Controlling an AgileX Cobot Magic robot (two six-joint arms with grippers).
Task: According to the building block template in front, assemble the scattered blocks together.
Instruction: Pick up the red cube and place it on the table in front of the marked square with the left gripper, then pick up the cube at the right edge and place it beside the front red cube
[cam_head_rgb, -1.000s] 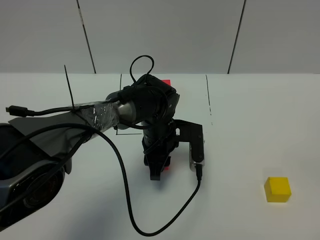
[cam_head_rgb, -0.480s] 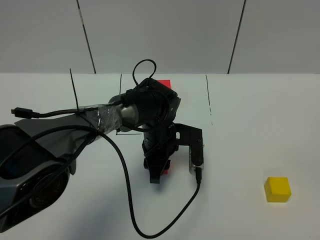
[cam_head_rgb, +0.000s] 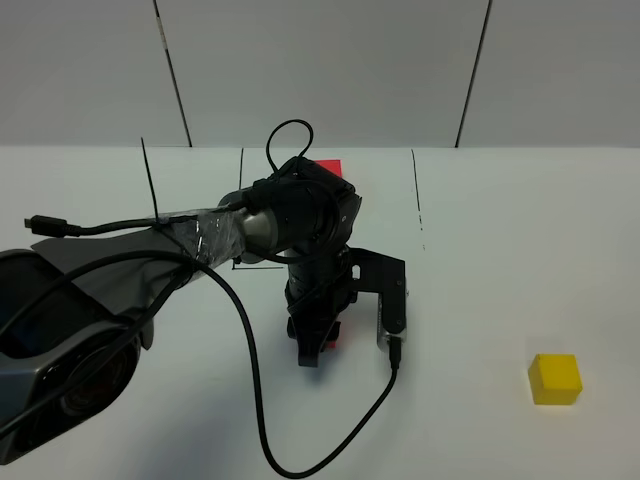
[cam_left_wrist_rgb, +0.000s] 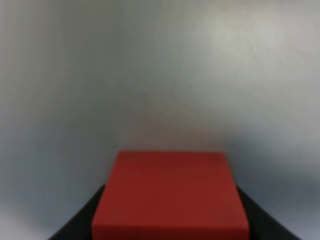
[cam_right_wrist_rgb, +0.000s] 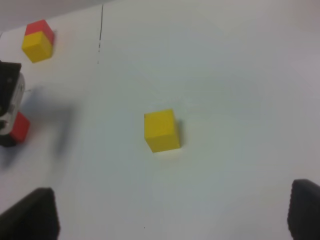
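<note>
Smooth matt red cube (cam_left_wrist_rgb: 170, 195), matt yellow cube (cam_right_wrist_rgb: 161, 130), smooth matt white tabletop (cam_head_rgb: 500, 250).

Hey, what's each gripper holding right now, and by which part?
The left gripper clamps the red cube across two opposite side faces. The right gripper is open, holding nothing.

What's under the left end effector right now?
A red cube sits between the fingers of the left end effector. The cube's underside is covered, so whether it rests on the table or hangs just above it cannot be seen.
</note>
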